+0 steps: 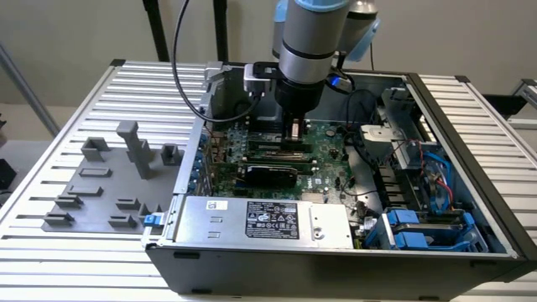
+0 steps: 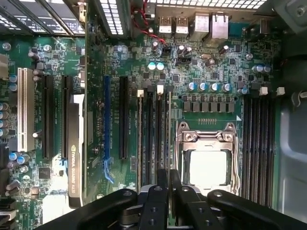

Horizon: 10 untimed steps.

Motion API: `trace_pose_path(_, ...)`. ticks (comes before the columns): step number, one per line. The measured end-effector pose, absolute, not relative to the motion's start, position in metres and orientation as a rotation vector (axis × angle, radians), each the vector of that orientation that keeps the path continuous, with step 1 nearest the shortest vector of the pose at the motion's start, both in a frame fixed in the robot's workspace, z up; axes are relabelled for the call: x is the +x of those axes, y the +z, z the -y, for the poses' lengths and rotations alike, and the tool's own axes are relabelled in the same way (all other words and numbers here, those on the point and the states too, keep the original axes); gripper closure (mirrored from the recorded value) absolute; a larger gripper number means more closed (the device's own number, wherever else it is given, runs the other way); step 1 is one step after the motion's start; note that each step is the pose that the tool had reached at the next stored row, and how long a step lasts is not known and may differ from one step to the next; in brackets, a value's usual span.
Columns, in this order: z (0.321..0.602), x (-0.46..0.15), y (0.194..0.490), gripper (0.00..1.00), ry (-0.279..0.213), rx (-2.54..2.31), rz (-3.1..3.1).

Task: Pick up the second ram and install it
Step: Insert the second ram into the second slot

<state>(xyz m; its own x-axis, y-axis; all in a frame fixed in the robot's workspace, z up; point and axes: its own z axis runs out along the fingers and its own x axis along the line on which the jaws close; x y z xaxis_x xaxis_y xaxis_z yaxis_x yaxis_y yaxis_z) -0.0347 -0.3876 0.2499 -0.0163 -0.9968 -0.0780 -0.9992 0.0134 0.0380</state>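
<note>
We record the gripper (image 1: 293, 139) lowered inside the open computer case (image 1: 470, 126), directly above the motherboard (image 1: 323, 141). Its fingers (image 2: 163, 184) are drawn close together, narrow. In the wrist view they sit over the memory slots (image 2: 153, 139) beside the processor socket (image 2: 208, 163); they grip the second ram (image 2: 167, 132), which stands edge-on between the fingertips. A graphics card (image 2: 75, 148) occupies a slot nearby. On the ribbed tabletop (image 1: 50, 251), toward the exterior view's left edge, sits the grey holder block (image 1: 109, 182). The power supply (image 1: 268, 220) fills the case's near edge.
</note>
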Motion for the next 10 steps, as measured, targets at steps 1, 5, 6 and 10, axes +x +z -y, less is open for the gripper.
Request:
trace_pose_path(1, 0.3876, -0.0346, 0.2496, 1.0, 0.126, -2.184, -2.216)
trace_pose_path(5, 0.3876, -0.0347, 0.2466, 1.0, 0.119, -2.186, -2.219)
trace_pose_path(6, 0.3877, -0.0347, 0.2452, 1.0, 0.116, -2.188, -2.221)
trace_pose_path(10, 0.3876, -0.0348, 0.2399, 1.0, 0.099, -2.195, -2.229)
